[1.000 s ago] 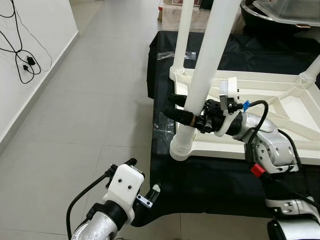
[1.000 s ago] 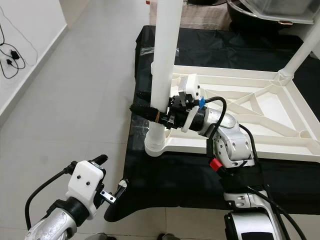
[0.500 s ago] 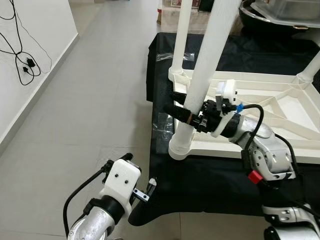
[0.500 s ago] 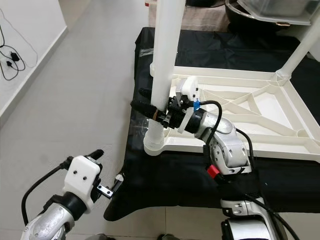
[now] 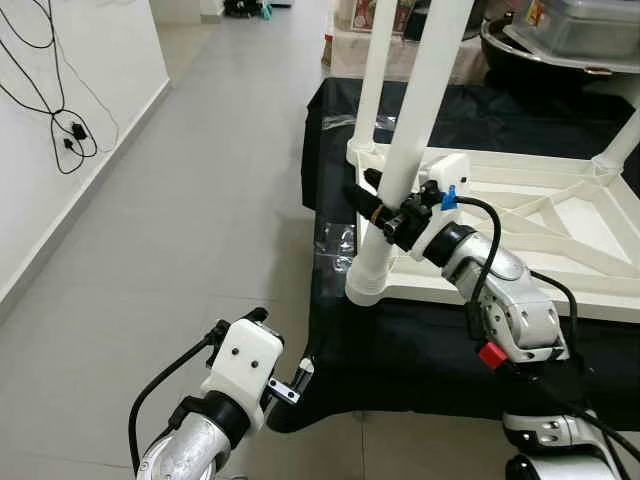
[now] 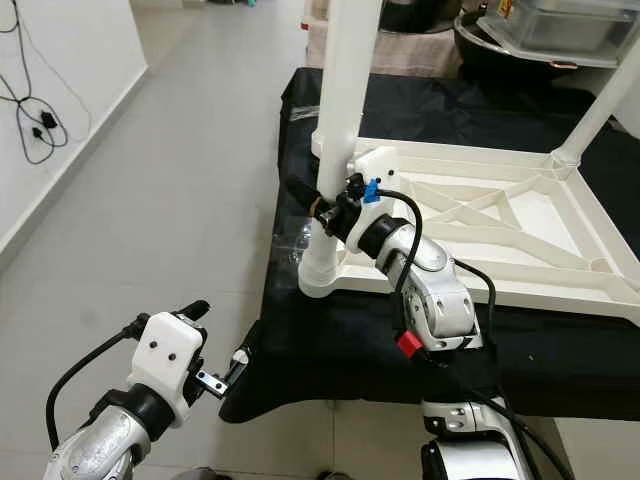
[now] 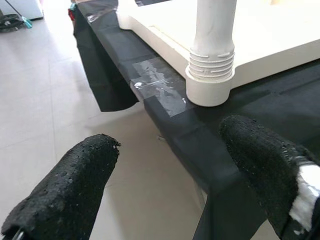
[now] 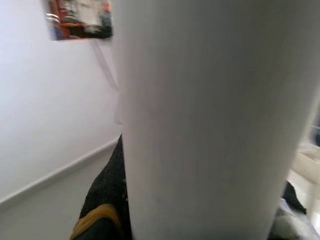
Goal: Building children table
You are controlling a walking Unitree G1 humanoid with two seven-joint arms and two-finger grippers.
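The white table top (image 5: 600, 305) lies upside down on a black cloth (image 5: 400, 350). A long white leg (image 5: 405, 160) stands in the socket at its near left corner (image 5: 370, 285), leaning slightly to the right. My right gripper (image 5: 385, 212) is shut on this leg a little above the socket. Up close, the leg (image 8: 210, 125) runs between its black fingers (image 8: 107, 190). My left gripper (image 7: 167, 145) hangs open and holds nothing, low in front of the cloth's corner, with the leg's threaded base (image 7: 212, 75) beyond it.
Two more white legs stand at the far left corner (image 5: 375, 70) and the far right corner (image 5: 622, 145). Clear tape (image 5: 335, 240) holds the cloth at its left edge. Grey tiled floor (image 5: 180, 200) lies to the left, with cables (image 5: 60, 120) on the white wall. A dark tub (image 5: 560, 40) sits behind.
The whole view has shifted a little. My right gripper keeps its hold on the leg while its wrist has swung closer to it. The left arm has hardly moved.
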